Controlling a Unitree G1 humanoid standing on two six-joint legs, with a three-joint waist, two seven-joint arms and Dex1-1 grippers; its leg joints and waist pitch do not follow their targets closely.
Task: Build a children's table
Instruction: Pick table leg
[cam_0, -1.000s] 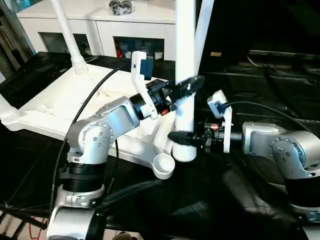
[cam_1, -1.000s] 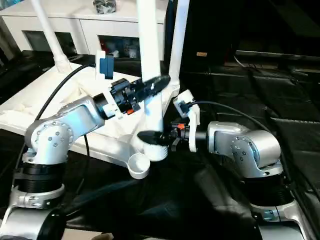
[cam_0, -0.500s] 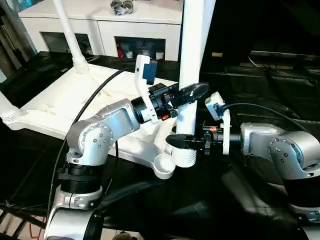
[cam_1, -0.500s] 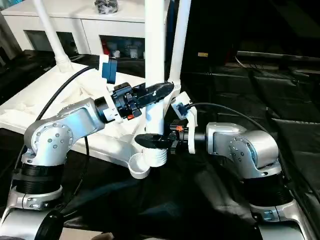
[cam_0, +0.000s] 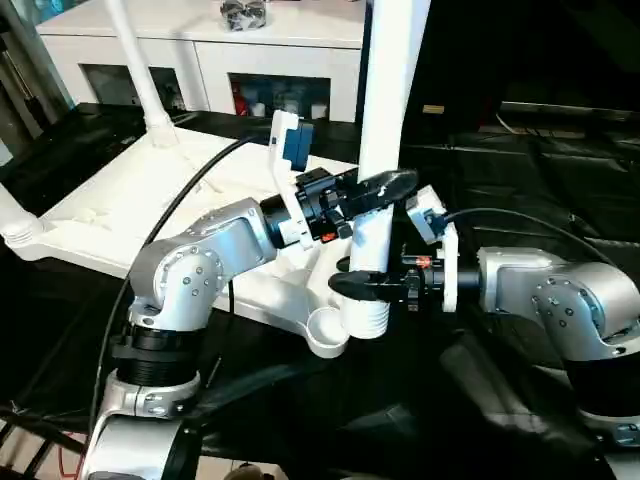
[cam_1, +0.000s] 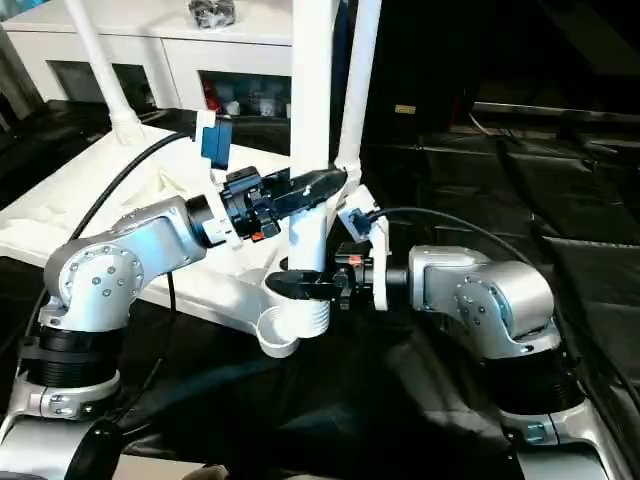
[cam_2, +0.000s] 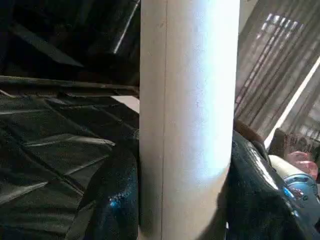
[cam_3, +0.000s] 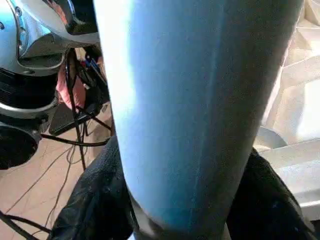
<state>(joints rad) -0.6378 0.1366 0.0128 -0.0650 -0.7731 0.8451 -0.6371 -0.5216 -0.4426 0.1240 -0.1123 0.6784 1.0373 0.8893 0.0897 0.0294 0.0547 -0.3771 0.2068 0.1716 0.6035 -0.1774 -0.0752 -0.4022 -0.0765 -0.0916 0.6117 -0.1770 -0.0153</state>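
Holding the same upright white leg (cam_0: 385, 120), both grippers are seen at the near corner of the tabletop (cam_0: 120, 215). The left gripper (cam_0: 385, 185) is clamped on the leg partway up, one black finger (cam_0: 392, 182) crossing its front; in the left wrist view the leg (cam_2: 187, 115) is pinched between the two dark fingers (cam_2: 117, 200). The right gripper (cam_0: 362, 283) is wrapped round the leg lower down, just above its ribbed bottom end (cam_0: 367, 318); in the right wrist view the leg (cam_3: 200, 100) is flanked closely by both fingers (cam_3: 92, 210), so a grip is read there too, though contact on the far side cannot be confirmed.

The leg's ribbed end is held just beside the round corner socket (cam_0: 326, 331) of the tabletop, on the right gripper's side of it, not seated in it. Whether the end touches the socket rim cannot be told.

The tabletop is laid underside up on the black surface (cam_0: 520, 160), stretching away from the socket toward the white cabinet (cam_0: 210, 60). Two more legs are stood in it: one (cam_0: 140, 70) at the far corner nearest the cabinet, one (cam_0: 12, 215) at the corner by the picture's left edge. Another leg (cam_1: 360, 80) is seen right behind the held one.
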